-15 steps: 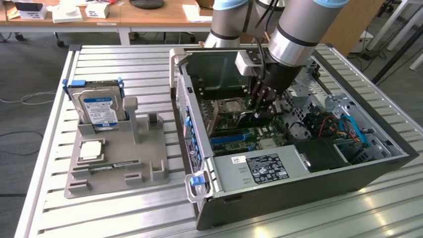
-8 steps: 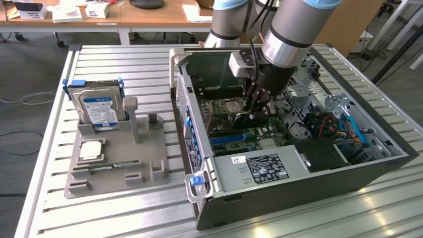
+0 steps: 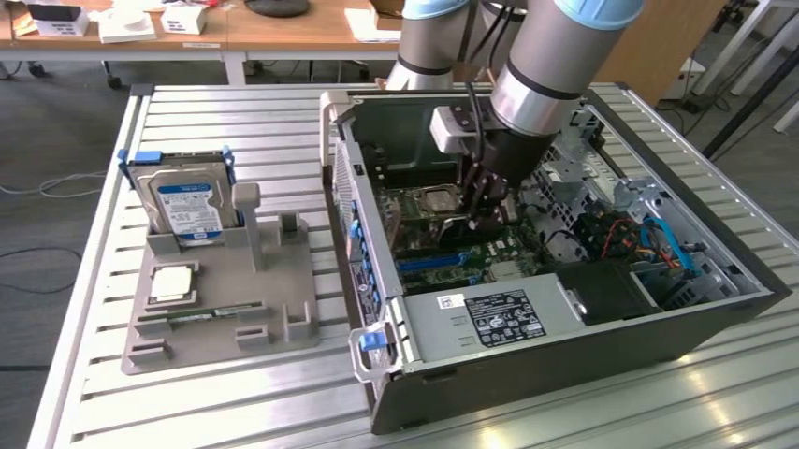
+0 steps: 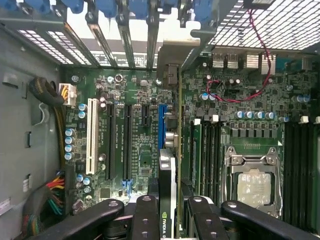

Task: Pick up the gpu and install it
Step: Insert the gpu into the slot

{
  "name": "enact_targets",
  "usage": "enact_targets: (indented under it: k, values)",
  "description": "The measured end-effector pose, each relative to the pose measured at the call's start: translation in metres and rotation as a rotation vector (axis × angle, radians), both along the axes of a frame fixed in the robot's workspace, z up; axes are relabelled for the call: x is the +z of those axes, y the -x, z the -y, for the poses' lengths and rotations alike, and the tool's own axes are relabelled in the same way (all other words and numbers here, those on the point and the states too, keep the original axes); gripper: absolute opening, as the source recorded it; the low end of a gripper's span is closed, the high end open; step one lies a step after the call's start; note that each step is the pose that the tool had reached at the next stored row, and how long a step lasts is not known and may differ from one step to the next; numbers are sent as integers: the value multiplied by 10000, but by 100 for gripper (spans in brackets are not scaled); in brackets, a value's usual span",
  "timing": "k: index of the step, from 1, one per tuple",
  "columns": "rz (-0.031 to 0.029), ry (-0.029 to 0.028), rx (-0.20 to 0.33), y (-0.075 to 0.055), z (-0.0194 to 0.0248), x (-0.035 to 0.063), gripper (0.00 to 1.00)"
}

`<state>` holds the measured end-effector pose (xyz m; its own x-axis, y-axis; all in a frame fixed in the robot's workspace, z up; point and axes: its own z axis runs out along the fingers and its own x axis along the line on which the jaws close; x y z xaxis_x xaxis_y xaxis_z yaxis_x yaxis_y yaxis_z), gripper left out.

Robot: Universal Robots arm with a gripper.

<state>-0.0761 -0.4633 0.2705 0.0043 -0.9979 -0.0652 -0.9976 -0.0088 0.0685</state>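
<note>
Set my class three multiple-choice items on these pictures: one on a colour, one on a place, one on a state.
1. The label on the hard drive is:
A red; B blue and white; C yellow.

2. The gpu is:
A on the floor; B on top of the hard drive; C inside the open computer case, above the motherboard.

3. The gripper is:
A shut on the gpu; B open and empty; C shut on the hard drive.

Answers:
1 B, the label shows blue and white in the exterior view.
2 C, the wrist view shows the card edge-on over the board.
3 A, the card sits clamped in the gripper.
</note>
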Motion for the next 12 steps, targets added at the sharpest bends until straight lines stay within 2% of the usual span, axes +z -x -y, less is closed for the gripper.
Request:
enact_targets:
  k: [5, 12]
  values:
    - [0, 0, 0, 0, 0, -6, 27]
    - [0, 0, 0, 5, 41, -6, 27]
